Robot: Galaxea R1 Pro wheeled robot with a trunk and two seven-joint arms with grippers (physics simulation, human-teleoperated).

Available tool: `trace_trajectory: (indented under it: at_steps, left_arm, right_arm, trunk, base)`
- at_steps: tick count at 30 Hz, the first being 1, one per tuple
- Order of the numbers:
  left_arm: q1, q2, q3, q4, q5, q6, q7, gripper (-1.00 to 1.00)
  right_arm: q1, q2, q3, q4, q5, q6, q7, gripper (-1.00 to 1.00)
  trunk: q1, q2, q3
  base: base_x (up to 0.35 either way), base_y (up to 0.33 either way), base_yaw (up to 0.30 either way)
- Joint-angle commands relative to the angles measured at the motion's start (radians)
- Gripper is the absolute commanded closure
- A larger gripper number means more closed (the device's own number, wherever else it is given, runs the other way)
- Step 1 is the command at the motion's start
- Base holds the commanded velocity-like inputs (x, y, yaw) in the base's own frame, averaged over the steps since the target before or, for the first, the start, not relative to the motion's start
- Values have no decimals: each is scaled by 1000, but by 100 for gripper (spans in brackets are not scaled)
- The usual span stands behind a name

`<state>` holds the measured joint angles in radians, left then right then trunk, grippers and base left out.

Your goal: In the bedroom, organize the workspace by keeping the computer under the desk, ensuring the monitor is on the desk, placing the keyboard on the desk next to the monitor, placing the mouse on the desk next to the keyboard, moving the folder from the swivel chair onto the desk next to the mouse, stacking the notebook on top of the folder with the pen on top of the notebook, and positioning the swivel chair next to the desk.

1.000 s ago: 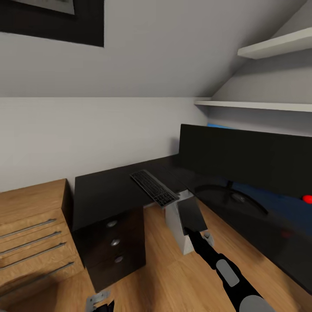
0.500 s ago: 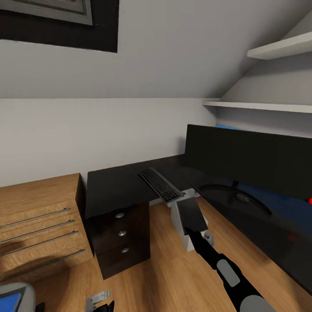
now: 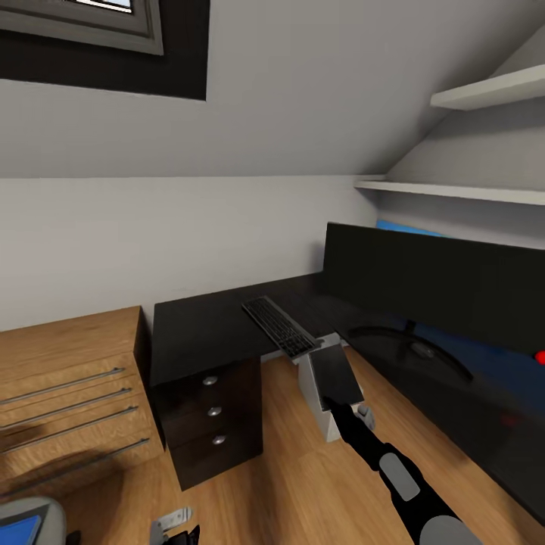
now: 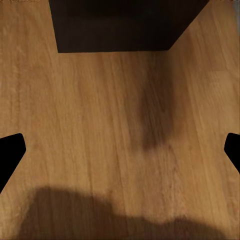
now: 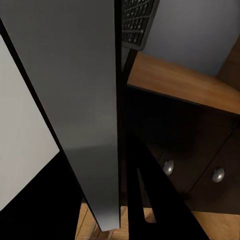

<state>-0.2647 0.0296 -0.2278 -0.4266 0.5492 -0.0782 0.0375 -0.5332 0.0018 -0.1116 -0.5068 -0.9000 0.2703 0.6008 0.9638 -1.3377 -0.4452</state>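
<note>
Grips the notebook [image 3: 334,375] in the right jaws, clenched on its lower edge, with the dark grey slab tilted up and away above the wooden floor [image 3: 303,484]. Holds it just in front of the computer [image 3: 310,393]; cannot tell whether the two touch. In the right wrist view, runs edge-on between the black fingers [image 5: 150,200], pale computer side to one hand, drawer knobs to the other.

Spreads the left jaws wide over bare floor, nothing between them, black fingertips [image 4: 10,155] at either edge of the left wrist view and a dark cabinet base [image 4: 120,25] ahead.

Further out:
- Computer upright on the floor, below the inner corner of the worktop [image 3: 197,333].
- Keyboard [image 3: 278,327] flat on the worktop, near end at or past the front edge, above the computer.
- Monitor [image 3: 431,284] upright on the worktop's right wing, curved stand [image 3: 412,344] on the black top, red dot [image 3: 540,356] at a lower corner.
- Drawers [image 3: 216,412] with three silver knobs under the worktop's left part, wooden dresser [image 3: 68,378] just beside them.
- Chair [image 3: 45,515] at the head view's lower left corner, well apart from the worktop, blue folder [image 3: 17,527] on its seat.
- Shelves [image 3: 454,189] on the wall above the monitor, window [image 3: 83,23] high at left.
</note>
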Motion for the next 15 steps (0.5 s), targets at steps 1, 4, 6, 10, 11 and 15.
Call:
trace_trajectory:
  at_steps: [1,4,6,10,11,15]
  left_arm:
    - [-1,1,-8,0,9,-5,4,-100]
    - [-1,1,-7,0,8,-5,5,-100]
    - [-1,2,-7,0,8,-5,8,-100]
    - [-1,4,-6,0,7,-5,11,-100]
    - [-1,4,-6,2,8,-5,12,-100]
    - [-1,3,-6,38,8,-9,12,-100]
  right_arm:
    - [-1,0,-2,1,-10,8,2,100]
    - [-1,0,-2,1,-10,8,3,100]
    - [-1,0,-2,1,-10,7,1,100]
    - [-1,2,-4,1,-9,5,0,100]
    - [-1,2,-4,1,-9,5,-1,100]
    - [-1,3,-5,0,-9,6,-2,100]
  trunk:
    - [-4,7,2]
    - [-15,28,12]
    - [-23,42,18]
    - [-38,70,30]
    - [-42,77,34]
    - [-58,105,46]
  base:
    - [0,0,0]
    - [0,0,0]
    - [0,0,2]
    - [0,0,107]
    - [0,0,187]
    - [0,0,228]
